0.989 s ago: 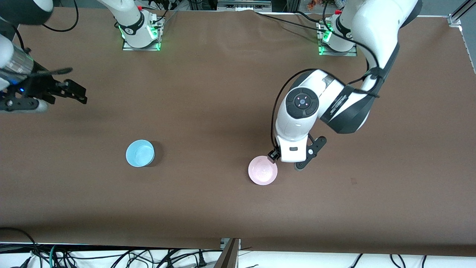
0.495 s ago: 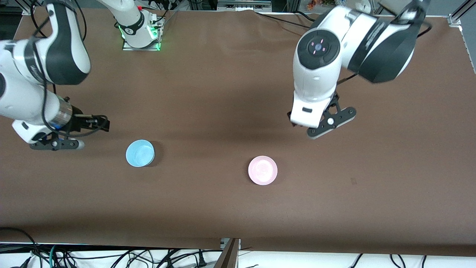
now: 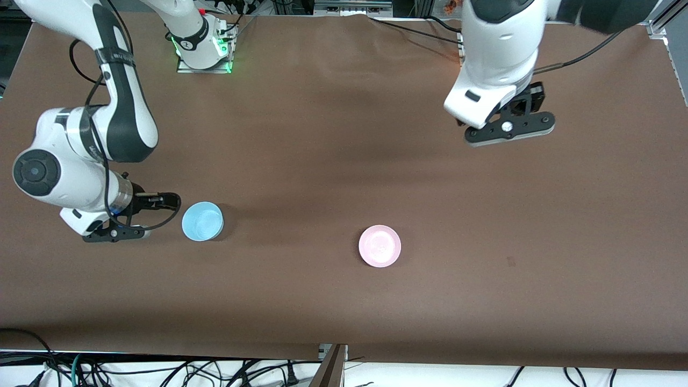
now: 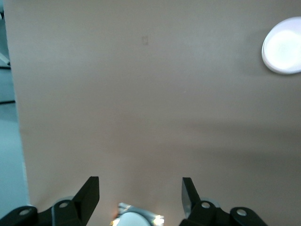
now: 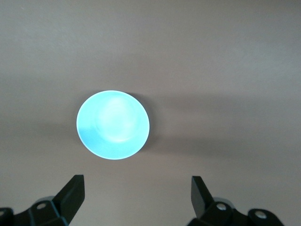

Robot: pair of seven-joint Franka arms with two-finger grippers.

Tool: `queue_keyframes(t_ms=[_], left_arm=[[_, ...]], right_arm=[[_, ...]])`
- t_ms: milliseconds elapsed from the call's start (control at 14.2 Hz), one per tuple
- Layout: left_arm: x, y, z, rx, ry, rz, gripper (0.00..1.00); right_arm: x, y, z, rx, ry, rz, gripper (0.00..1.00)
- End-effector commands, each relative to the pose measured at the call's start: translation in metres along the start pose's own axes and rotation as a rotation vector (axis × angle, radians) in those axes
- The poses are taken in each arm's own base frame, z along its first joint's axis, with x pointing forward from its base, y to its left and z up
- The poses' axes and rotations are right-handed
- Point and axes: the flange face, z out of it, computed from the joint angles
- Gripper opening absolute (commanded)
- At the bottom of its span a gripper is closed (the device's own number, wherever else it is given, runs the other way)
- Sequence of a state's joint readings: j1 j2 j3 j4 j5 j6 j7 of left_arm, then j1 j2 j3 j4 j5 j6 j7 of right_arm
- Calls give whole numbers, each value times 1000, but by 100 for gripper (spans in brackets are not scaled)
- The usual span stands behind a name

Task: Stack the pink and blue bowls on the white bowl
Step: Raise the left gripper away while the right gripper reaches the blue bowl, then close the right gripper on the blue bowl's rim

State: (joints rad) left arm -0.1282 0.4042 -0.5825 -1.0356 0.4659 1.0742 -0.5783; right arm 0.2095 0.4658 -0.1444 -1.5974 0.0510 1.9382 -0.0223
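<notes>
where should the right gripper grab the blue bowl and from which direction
Take the blue bowl by its rim, one finger inside and one outside the wall. It stands upright and open-topped, so come from above. The right gripper, open, sits beside it toward the right arm's end; that edge looks closest.

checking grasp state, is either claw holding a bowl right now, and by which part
Nothing is held. The left claw is open over bare table, and the right claw is open beside the blue bowl, not touching it. The pink bowl sits alone.
</notes>
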Motion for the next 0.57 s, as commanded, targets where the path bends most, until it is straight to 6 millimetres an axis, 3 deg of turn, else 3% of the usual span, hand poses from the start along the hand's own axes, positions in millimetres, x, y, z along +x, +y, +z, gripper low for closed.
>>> queue_keyframes(t_ms=[0, 212, 495], left_arm=[[-11, -35, -16, 8, 7, 77, 79], [-15, -66, -26, -21, 14, 54, 79], [-17, -120, -31, -101, 2, 47, 79]], right_arm=[[14, 21, 51, 62, -21, 19, 99], [19, 34, 93, 67, 4, 9, 98], [2, 33, 140, 104, 11, 56, 96]])
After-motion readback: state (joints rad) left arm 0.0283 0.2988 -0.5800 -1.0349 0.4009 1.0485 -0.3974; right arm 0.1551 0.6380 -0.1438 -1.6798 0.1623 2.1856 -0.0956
